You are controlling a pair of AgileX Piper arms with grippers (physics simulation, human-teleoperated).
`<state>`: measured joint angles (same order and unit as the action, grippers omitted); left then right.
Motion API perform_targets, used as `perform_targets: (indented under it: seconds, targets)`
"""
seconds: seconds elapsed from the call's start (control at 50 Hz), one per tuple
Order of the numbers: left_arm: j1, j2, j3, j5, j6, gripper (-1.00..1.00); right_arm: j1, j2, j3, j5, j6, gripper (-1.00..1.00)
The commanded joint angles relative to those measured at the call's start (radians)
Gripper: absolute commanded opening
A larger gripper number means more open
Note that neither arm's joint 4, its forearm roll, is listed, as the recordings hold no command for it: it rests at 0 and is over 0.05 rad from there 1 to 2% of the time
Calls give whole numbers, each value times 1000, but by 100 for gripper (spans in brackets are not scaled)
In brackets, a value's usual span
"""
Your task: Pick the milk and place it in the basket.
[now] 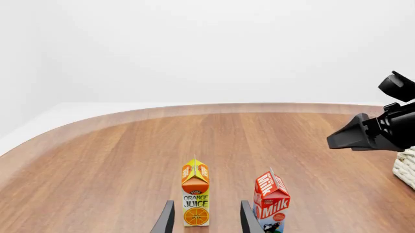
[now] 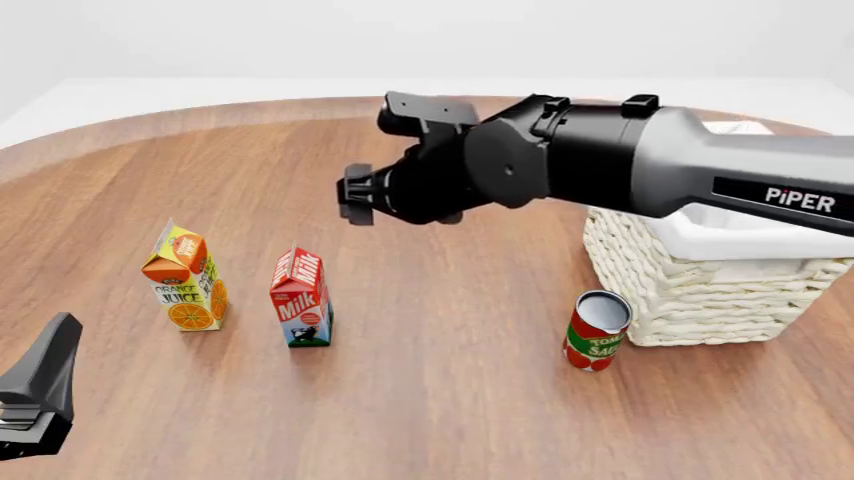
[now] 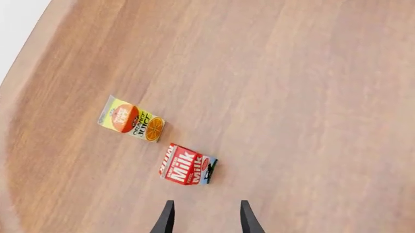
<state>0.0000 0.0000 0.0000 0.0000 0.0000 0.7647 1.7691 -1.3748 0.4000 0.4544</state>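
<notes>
Your basket point(image 2: 694, 290) waits at the table's right. Your right gripper point(image 3: 204, 218) hangs high over the table, fingers apart, looking down on the milk point(image 2: 300, 298), which stands upright and free beside the juice carton point(image 2: 184, 278), ready for your descent

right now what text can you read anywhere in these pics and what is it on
"Milk": the milk; small print above it too small to read.
"ORANGE JUICE": the juice carton; top line blurred.
"PiPER": the right arm.
"TOM... SAU...": the red can, partly turned away.
</notes>
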Motion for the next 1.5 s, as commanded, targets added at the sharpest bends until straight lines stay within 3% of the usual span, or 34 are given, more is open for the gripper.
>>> perform_targets:
  seconds: [0.02, 0.8, 1.26, 1.5]
  targets:
    - [0, 0, 0, 0, 0, 100, 12, 38, -30, 9, 3, 100]
    - [0, 0, 0, 0, 0, 100, 133, 176, -212, 43, 65, 100]
    - [0, 0, 0, 0, 0, 100, 75, 151, -152, 3, 127, 100]
    - [0, 0, 0, 0, 0, 100, 85, 189, -169, -6, 152, 100]
